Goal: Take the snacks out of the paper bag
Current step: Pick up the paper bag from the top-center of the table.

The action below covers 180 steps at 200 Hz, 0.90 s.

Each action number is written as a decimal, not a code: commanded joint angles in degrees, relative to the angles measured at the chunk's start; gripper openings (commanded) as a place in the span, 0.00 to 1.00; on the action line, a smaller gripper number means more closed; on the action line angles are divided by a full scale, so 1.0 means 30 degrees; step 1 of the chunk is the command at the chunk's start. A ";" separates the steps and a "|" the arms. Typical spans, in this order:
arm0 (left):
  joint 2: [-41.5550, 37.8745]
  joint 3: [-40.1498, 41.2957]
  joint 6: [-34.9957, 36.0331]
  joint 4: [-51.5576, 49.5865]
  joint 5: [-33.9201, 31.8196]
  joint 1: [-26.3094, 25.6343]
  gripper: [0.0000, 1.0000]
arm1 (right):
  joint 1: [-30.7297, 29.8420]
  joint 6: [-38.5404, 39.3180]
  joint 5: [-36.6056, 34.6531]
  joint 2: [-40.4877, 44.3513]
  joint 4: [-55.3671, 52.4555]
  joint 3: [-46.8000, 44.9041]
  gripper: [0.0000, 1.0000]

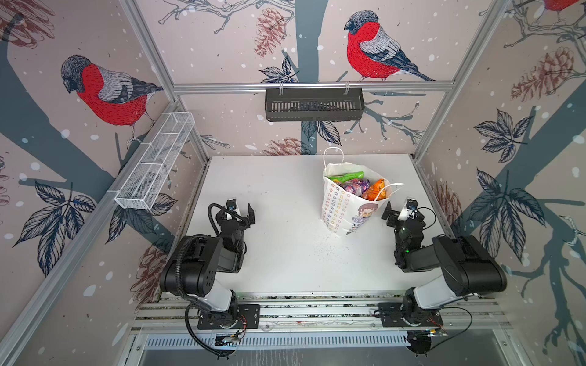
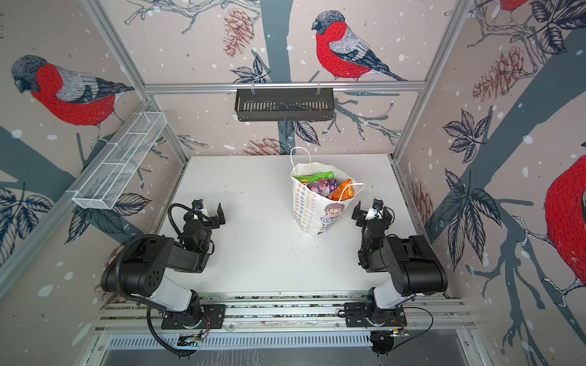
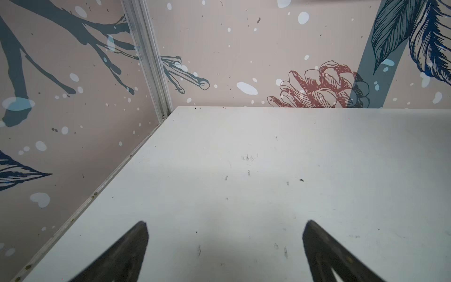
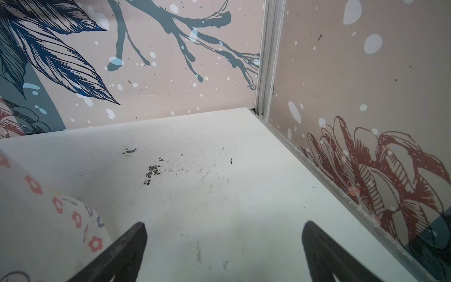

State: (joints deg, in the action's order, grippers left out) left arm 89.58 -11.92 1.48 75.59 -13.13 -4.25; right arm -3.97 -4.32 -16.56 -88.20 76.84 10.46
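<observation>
Bench note, front edge inward.

- Left hand (image 1: 236,213) is hovering low over bare tabletop (image 1: 279,260), jaws spread wide with nothing between them, well apart from the bag.
- Right hand (image 1: 403,213) is gaping equally wide and empty, just beside the paper bag (image 1: 341,209). In the right wrist view the bag's flower-printed wall is crowding one finger.
- The bag is standing right of centre, mouth facing up, with all the snacks (image 1: 356,185) sitting inside. The orange packet (image 1: 375,189) is lying nearest the right hand, the purple ones mid-mouth, the green packet (image 1: 347,176) along the far rim.
- A loop handle (image 1: 398,184) is drooping beside the orange packet.

Judgement: first reach is pending. The right hand should be rising clear of the rim before descending. It should be pinching the orange packet's crimped top and avoiding the loop. The left hand should be bracing the bag's wall, since light paper is likely tipping or lifting with the pull.
</observation>
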 commanded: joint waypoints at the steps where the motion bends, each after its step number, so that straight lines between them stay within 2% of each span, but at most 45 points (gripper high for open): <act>1: -0.0022 0.0009 0.0036 0.0890 0.0123 -0.0011 0.99 | -0.0025 0.0179 -0.0165 -0.0042 0.0539 0.0038 1.00; 19: -0.0007 -0.0002 0.0065 0.0895 0.0112 0.0002 0.99 | 0.0068 0.0082 -0.0017 -0.0035 0.0365 0.0129 1.00; 38: -0.0008 -0.0006 0.0037 0.0904 0.0127 0.0001 0.99 | 0.0734 -0.0288 0.1291 0.0064 -0.0369 0.0385 1.00; 79: -0.0031 -0.0082 0.0010 0.0825 0.0193 0.0054 0.99 | 0.0725 -0.0285 0.1271 0.0061 -0.0257 0.0323 1.00; 104: -0.0094 -0.0420 -0.0459 -0.0001 0.1195 0.0664 0.99 | 0.0707 -0.0262 0.1271 0.0069 -0.0242 0.0322 1.00; 180: -0.0069 -0.0510 -0.0492 -0.0193 0.1377 0.0747 0.99 | 0.0736 -0.0290 0.1271 0.0054 -0.0242 0.0324 1.00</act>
State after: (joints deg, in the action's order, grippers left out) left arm 89.56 -13.15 0.25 74.15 -9.58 -2.13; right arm -1.80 -4.73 -13.15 -88.20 75.48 11.29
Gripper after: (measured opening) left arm 0.986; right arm 0.997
